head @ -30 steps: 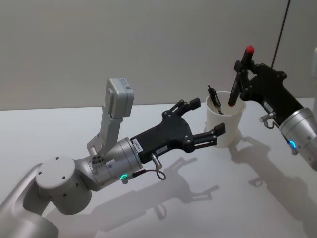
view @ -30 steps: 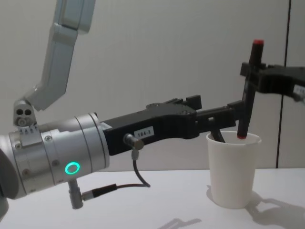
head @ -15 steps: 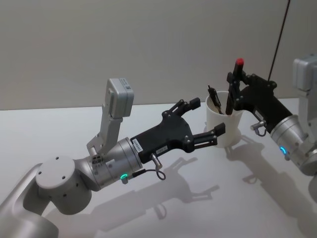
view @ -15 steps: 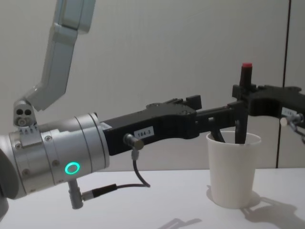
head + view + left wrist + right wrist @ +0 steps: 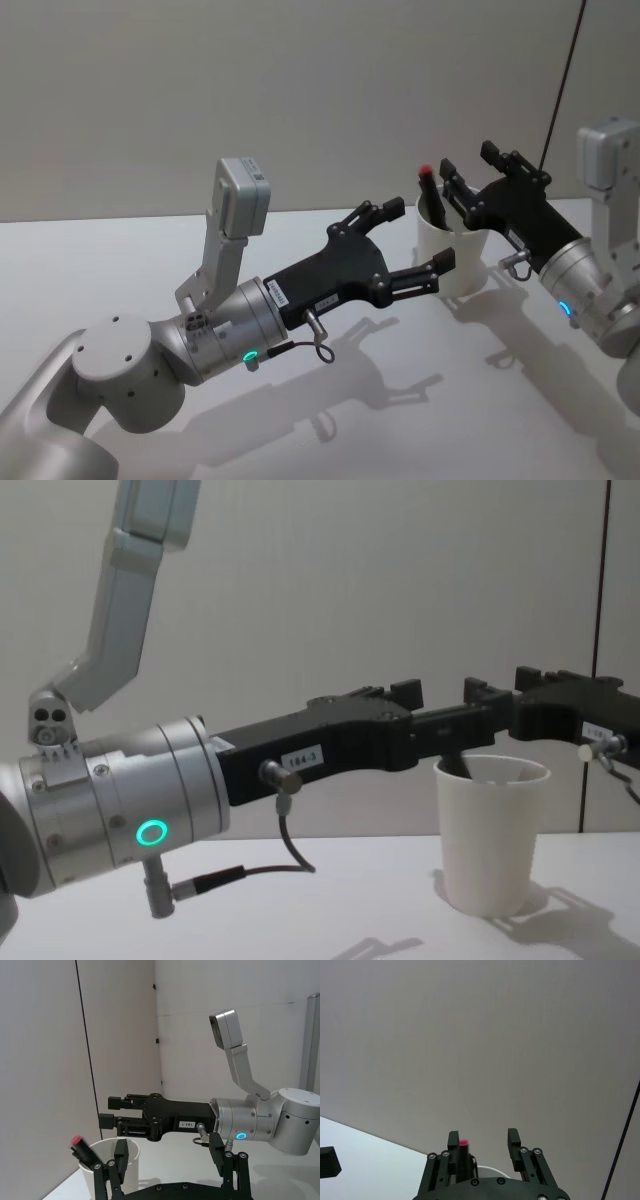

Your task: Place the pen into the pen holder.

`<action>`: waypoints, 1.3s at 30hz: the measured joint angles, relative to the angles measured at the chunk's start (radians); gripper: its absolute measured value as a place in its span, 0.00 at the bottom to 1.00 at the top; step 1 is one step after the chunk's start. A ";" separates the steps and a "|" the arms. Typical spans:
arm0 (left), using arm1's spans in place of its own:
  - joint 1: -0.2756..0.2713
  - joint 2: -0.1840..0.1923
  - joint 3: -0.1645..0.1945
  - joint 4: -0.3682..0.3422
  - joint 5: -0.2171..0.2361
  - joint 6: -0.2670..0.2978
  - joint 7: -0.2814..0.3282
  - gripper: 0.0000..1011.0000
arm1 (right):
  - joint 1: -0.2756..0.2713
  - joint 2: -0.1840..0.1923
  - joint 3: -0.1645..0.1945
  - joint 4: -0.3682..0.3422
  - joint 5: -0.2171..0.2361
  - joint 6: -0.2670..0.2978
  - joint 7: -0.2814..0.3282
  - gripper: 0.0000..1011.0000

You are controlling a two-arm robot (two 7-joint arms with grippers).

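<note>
The pen (image 5: 429, 193), dark with a red cap, stands inside the white paper-cup pen holder (image 5: 468, 262) and leans on its rim. In the left wrist view the pen (image 5: 83, 1150) pokes out of the pen holder (image 5: 131, 1154). My right gripper (image 5: 471, 162) hovers just above the rim, open and empty; its wrist view puts the red cap (image 5: 463, 1143) beside one finger. My left gripper (image 5: 414, 240) is open beside the pen holder, one fingertip in front of its wall. From the chest, the pen holder (image 5: 490, 840) stands under my right gripper (image 5: 503, 683).
The white table (image 5: 420, 400) stretches out in front of the pen holder. A plain wall (image 5: 300, 90) with a thin dark vertical line (image 5: 562, 70) rises behind it. My left arm's wrist and elbow (image 5: 220, 330) reach across the middle of the table.
My right gripper came down over the pen holder with the pen, then opened and let it go. The pen now leans in the pen holder. My left arm has not moved.
</note>
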State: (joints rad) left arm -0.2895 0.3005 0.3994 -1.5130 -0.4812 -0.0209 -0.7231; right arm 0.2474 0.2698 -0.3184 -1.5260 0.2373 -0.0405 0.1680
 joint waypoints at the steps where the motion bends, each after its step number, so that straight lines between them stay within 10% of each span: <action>1: 0.000 0.000 0.000 0.000 0.000 0.000 0.000 0.99 | 0.000 0.000 0.000 0.001 -0.001 0.000 0.000 0.59; 15: 0.000 0.000 0.000 0.000 0.000 0.000 0.000 0.99 | -0.011 0.008 0.006 -0.023 0.013 0.006 -0.003 0.98; 39: 0.005 0.008 0.005 -0.010 0.027 0.003 0.069 0.99 | -0.116 0.049 0.045 -0.146 0.057 0.046 -0.062 0.99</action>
State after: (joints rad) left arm -0.2848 0.3082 0.4045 -1.5228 -0.4541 -0.0181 -0.6537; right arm 0.1313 0.3191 -0.2736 -1.6724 0.2945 0.0054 0.1058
